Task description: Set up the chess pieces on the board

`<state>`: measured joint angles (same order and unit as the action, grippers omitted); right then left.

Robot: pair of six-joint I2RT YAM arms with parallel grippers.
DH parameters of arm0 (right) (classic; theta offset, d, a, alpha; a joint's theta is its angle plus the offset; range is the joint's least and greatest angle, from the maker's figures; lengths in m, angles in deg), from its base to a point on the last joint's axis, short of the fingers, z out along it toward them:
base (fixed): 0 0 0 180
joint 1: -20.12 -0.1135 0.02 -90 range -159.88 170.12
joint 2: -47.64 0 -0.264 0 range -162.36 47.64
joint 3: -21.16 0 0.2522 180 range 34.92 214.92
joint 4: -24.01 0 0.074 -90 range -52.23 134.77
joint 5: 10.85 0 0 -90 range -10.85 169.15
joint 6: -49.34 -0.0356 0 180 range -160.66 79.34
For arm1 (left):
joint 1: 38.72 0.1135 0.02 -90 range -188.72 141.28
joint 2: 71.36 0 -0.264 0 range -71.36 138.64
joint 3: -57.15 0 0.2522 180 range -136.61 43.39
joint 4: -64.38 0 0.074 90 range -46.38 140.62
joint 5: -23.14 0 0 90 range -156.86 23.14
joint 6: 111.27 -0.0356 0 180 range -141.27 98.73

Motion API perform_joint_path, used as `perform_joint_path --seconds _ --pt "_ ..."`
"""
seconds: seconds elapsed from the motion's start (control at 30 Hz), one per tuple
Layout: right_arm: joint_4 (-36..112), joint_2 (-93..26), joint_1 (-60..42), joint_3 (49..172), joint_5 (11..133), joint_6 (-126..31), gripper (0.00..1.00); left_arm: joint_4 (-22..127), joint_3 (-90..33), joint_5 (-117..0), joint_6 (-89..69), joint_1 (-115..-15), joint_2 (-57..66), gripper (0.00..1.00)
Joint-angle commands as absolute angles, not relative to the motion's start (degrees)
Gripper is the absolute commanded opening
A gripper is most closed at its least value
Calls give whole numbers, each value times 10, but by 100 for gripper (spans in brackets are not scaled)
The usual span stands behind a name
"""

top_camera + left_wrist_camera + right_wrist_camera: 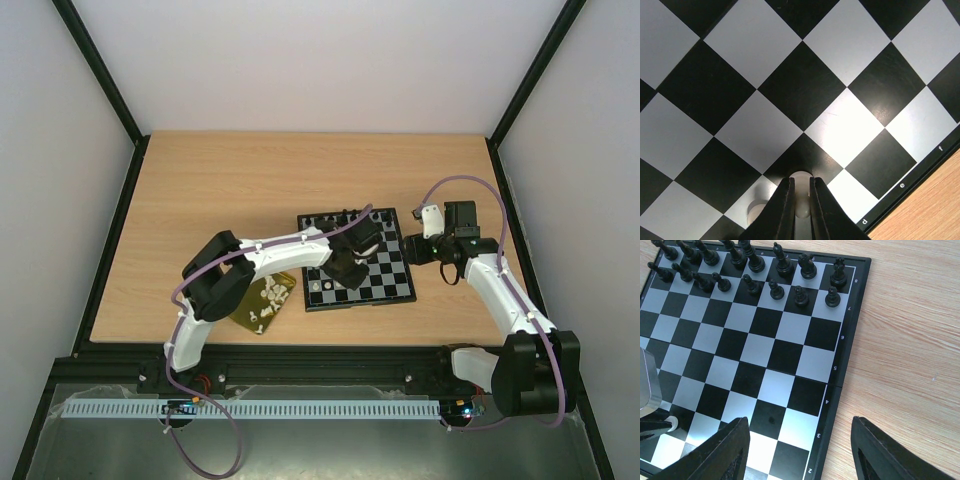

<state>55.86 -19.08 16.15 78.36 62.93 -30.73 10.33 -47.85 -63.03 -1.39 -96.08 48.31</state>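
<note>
The board (pixel 385 275) lies mid-table; its black and pale checks fill the left wrist view (pixel 760 45). My left gripper (pixel 341 279) hangs over the board's near-left part, shut (pixel 801 184) on a small white chess piece (pixel 801 174) that stands on a black square by the "d" mark. A second white piece (pixel 756 211) stands one square to its left. My right gripper (pixel 413 249) is open (pixel 800 442) above the board's right rim (pixel 839 390), with nothing between its fingers. More white pieces (pixel 268 297) lie in the gold tray (pixel 247 318).
Black chessmen (pixel 740 270) fill the two far rows of the board. The gold tray sits at the board's left, under the left arm (pixel 260 260). Bare wooden tabletop (pixel 220 190) spreads behind and to the left, and black frame rails (pixel 110 250) edge the table.
</note>
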Motion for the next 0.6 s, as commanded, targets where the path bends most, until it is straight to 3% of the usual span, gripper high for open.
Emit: perform_joint_path --seconds 0.0,0.57 --pt "577 -195 164 788 627 -302 58 85 -494 -636 -16 -964 497 5" --pt "577 -193 164 787 626 -301 58 78 -516 -636 -7 -965 518 7"
